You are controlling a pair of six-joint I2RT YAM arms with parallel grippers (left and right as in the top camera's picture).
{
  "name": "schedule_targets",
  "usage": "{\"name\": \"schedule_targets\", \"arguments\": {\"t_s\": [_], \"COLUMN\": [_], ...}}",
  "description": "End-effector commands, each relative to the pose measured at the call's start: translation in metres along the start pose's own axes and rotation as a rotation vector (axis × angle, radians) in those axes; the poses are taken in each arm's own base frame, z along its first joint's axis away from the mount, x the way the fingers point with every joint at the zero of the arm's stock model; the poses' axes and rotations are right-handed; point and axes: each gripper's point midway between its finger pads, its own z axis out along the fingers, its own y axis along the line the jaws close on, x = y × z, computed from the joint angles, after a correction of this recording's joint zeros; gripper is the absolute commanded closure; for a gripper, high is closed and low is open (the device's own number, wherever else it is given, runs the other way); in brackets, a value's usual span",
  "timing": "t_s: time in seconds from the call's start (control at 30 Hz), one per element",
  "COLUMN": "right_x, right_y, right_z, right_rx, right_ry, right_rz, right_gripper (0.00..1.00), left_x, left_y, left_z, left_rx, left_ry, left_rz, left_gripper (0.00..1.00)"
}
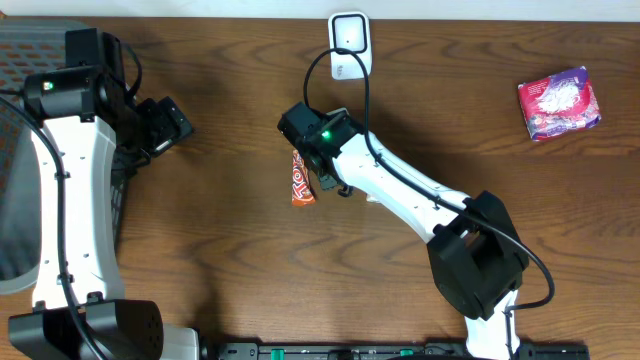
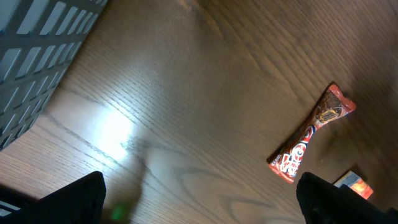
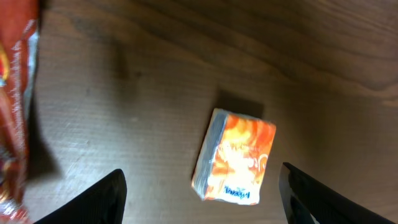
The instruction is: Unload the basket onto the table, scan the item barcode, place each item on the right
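orange box point(image 3: 235, 157): flat on the wooden table point(image 1: 220, 250), a little tilted, just right of the candy bar
candy bar point(image 1: 302, 180): red-orange wrapper, lying near-to-far at the table's centre, beside the right arm's head
right gripper point(image 3: 200, 171): jaws spread wide and holding nothing. The orange box lies on the wood below the gap, touching neither finger
left gripper point(image 2: 200, 179): jaws at full spread, empty, over bare wood at the left and well apart from the candy bar
scanner point(image 1: 349, 40): white, at the far edge near the middle, with the right arm's black cable passing over it
purple packet point(image 1: 558, 102): far right, alone
grey basket point(image 1: 20, 150): left edge
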Motion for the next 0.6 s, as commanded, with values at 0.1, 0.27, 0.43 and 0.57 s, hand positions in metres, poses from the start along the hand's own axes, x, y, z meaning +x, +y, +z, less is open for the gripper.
{"name": "schedule_targets", "arguments": {"t_s": [0.1,0.27,0.43,0.57], "right_x": [0.011,0.022,0.038,0.044], "right_y": [-0.019,-0.019,-0.02,-0.019], "right_z": [0.026,0.045,0.059,0.065], "right_rx": [0.14,0.16,0.17,0.17], "right_ry": [-0.044,-0.056,-0.037,-0.036], "right_rz": [0.015,0.014,0.002,0.002], "right_gripper": [0.24,0.25,0.42,0.69], "left_x": [0.0,0.0,0.0,0.0], "left_y": [0.003,0.003,0.003,0.003], "left_z": [0.003,0.003,0.003,0.003], "left_rx": [-0.018,-0.018,-0.018,-0.018], "left_ry": [0.006,0.006,0.006,0.006], "left_rz": [-0.004,-0.004,-0.004,-0.004], "left_gripper": [0.02,0.02,0.02,0.02]}}
